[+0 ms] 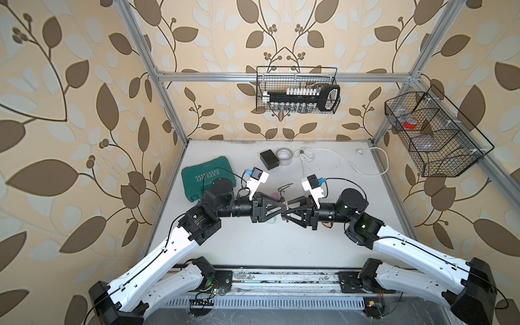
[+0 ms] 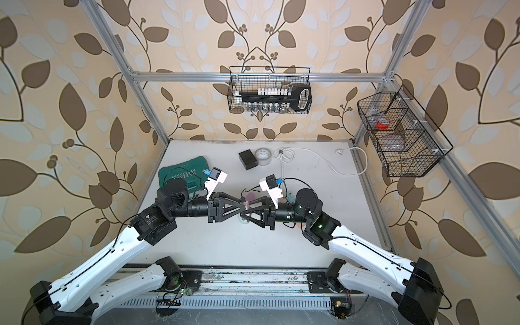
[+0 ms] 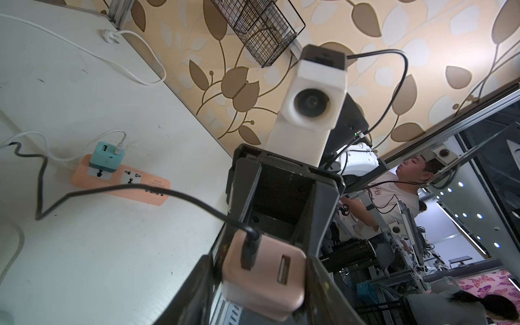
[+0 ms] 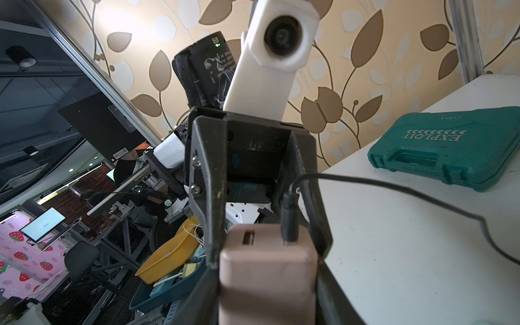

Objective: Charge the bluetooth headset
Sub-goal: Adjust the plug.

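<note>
In both top views my two arms meet nose to nose over the middle of the desk [image 1: 253, 247]. The left fingers [image 1: 278, 206] and right fingers [image 1: 295, 203] come tip to tip on a small pink charger [image 2: 247, 204]. A green case [image 1: 202, 177] lies on the desk beside the left arm. I cannot pick out the headset itself.

In the left wrist view, the pink charger [image 3: 261, 270] sits between my left fingers, which are still closing on it. A black cable [image 3: 112, 194] is plugged into one of its two ports and trails over the desk. Farther off lies an orange power strip [image 3: 146, 191] carrying a teal adapter [image 3: 107, 157].

In the right wrist view, my right fingers [image 4: 197, 301] are clamped narrow on the other end of the same charger, with the cable's plug standing in its port.
</note>
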Motion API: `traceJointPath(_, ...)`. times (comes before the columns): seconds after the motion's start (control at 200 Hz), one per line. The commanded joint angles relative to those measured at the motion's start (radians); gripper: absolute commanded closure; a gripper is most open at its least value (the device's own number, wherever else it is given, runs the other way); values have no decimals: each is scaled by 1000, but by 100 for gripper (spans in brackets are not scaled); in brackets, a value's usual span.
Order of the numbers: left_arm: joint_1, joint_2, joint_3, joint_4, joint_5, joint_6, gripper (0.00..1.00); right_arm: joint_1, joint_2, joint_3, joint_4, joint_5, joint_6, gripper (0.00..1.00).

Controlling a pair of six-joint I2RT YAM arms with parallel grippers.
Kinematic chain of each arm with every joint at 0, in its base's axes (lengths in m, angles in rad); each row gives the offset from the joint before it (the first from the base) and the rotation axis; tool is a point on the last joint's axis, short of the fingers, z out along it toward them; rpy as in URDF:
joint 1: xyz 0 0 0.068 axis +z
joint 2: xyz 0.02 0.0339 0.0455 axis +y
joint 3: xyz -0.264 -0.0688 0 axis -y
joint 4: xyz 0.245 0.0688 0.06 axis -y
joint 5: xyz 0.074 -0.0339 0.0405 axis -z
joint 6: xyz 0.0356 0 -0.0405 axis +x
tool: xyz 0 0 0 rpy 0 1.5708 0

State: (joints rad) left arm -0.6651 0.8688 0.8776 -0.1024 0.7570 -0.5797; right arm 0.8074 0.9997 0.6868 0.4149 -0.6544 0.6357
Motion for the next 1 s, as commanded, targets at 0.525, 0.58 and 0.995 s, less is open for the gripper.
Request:
traceJointPath(0.525,-1,30,73,-71,51,66,72,-1,19,115,-194,-70,-84,41)
traceJointPath(0.58,-1,30,73,-76,51,72,73,-4,15,120,-220,-70,-95,38)
traceJointPath(0.995,-1,47,104,-120,83,111,76,-65,20,150,-318,-132,-107,48)
